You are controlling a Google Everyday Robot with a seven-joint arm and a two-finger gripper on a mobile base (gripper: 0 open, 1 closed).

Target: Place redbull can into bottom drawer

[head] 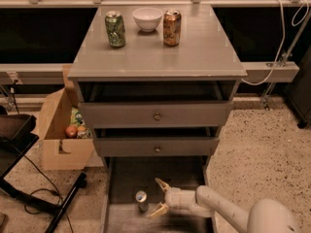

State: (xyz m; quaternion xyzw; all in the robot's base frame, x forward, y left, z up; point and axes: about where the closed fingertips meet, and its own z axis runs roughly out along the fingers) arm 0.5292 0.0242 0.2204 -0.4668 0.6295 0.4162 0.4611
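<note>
The redbull can (142, 201) stands upright in the bottom drawer (127, 178), near its left side. The drawer is pulled out below two upper grey drawers. My gripper (158, 196) is just to the right of the can, inside the drawer. Its two pale fingers (162, 184) are spread wide apart and do not touch the can. The white arm reaches in from the lower right.
A green can (115, 28), a white bowl (147, 18) and an orange-brown can (171, 27) stand on the cabinet top (194, 52). A cardboard box (56, 130) with items sits on the floor at the left, beside a black stand (29, 198). Speckled floor lies to the right.
</note>
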